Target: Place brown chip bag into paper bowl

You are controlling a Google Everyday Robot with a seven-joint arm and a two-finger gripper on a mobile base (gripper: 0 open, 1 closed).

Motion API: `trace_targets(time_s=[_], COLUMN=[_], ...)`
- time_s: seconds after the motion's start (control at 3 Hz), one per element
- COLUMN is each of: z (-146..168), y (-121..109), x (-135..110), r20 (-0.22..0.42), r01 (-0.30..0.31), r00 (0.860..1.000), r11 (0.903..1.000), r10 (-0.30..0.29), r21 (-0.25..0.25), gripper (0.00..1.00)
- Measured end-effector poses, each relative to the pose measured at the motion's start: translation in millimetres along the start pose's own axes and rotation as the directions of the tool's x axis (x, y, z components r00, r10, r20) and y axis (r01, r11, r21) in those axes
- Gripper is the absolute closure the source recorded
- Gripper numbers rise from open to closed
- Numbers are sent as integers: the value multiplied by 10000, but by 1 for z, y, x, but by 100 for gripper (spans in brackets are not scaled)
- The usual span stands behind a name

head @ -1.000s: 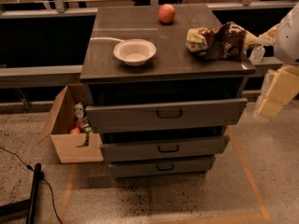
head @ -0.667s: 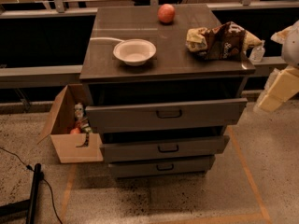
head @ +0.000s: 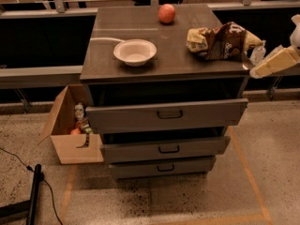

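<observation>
Reaching for the crinkled dark-brown foil chip bag (head: 220,41) looks like the step in hand: it lies well right of the shallow round white paper bowl (head: 135,52), with the pale gripper (head: 256,55) just beyond it, farther from the bowl. Whether it grips, I cannot tell. Next: a sure hold, then a lift bowlward.

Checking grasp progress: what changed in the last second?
The arm shifted: its cream segment moved back and its white part slid rightward. The gripper has turned and is clear of the brown chip bag. The bag, paper bowl and red fruit stayed put.
</observation>
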State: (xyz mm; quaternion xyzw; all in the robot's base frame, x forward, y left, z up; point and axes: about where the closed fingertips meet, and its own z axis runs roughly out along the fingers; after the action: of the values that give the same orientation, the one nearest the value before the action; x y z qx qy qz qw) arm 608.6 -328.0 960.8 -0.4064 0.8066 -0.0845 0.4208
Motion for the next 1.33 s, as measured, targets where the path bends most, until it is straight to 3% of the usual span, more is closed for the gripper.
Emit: trace_targets(time_s=[0.33, 0.67, 1.0, 1.33], z=[0, 1, 25, 67], y=[-6, -3, -18, -42], x=[-5, -5, -5, -5], r20=[119, 85, 316, 707], r01=[96, 119, -700, -1794], r00=[9999, 9999, 9972, 9825], r11=[9995, 9996, 9957, 9780], r10=[-100, -121, 681, 1726], r21=[306, 241, 613, 1062], gripper=[0, 0, 0, 0])
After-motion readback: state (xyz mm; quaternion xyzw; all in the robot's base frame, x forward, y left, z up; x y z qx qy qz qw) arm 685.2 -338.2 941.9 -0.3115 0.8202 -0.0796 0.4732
